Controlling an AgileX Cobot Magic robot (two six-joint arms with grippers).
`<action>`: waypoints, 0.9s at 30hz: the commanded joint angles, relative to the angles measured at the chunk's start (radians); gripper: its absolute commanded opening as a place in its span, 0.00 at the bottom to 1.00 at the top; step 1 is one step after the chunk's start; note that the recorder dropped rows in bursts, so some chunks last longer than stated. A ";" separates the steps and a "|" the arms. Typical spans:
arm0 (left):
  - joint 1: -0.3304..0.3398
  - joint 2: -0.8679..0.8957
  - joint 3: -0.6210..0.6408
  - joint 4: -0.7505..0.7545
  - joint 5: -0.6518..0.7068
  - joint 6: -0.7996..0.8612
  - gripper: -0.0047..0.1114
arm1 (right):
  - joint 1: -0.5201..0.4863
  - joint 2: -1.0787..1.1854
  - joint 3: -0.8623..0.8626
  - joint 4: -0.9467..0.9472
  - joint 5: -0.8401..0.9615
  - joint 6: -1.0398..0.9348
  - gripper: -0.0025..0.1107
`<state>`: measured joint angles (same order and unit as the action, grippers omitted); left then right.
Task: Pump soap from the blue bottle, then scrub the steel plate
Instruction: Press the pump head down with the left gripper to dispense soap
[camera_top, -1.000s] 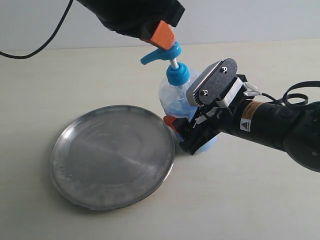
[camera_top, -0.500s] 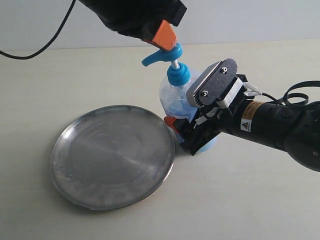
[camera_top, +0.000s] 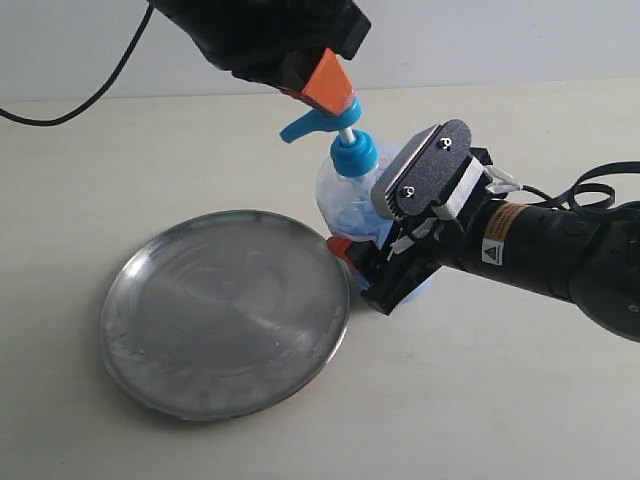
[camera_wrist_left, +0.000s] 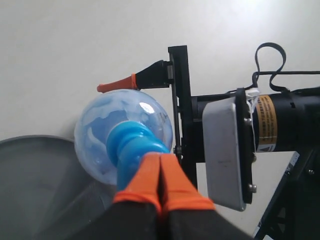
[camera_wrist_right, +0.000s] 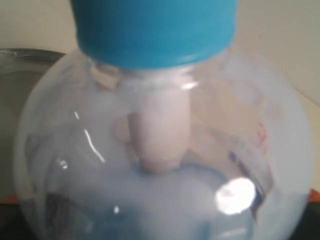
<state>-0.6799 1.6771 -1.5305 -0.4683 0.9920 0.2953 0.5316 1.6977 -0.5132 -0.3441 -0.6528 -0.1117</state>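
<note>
The blue bottle (camera_top: 348, 195) stands just beside the right rim of the steel plate (camera_top: 225, 310), leaning slightly. My right gripper (camera_top: 385, 272) is shut on the bottle's lower body, one orange fingertip (camera_wrist_left: 117, 85) showing past it. In the right wrist view the bottle (camera_wrist_right: 165, 150) fills the frame, with pale blue soap (camera_wrist_right: 150, 200) pooled inside under the blue collar (camera_wrist_right: 155, 30). My left gripper (camera_top: 330, 80) is shut, its orange fingertips (camera_wrist_left: 150, 175) pressed together on top of the blue pump head (camera_top: 318, 122). No soap blob shows on the plate.
The pump's nozzle (camera_top: 290, 130) points out over the plate's far right side. The right arm (camera_top: 540, 250) lies low across the cream table (camera_top: 500, 400) from the right. A black cable (camera_top: 100, 80) trails at the back left.
The left gripper has pushed the pump head slightly down and left, and the bottle leans a little more toward the plate. The right gripper has kept its hold.
</note>
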 joint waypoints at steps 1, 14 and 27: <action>-0.007 0.033 0.020 0.050 0.060 -0.010 0.05 | 0.004 -0.001 -0.004 -0.040 0.003 0.011 0.02; -0.007 0.061 0.020 0.092 0.069 -0.010 0.05 | 0.004 -0.001 -0.004 -0.059 -0.006 0.029 0.02; -0.007 0.116 0.020 0.092 0.059 -0.010 0.05 | 0.004 -0.001 -0.004 -0.082 -0.009 0.033 0.02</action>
<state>-0.6799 1.7183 -1.5438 -0.4512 1.0045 0.2912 0.5297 1.6977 -0.5148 -0.3540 -0.6528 -0.0877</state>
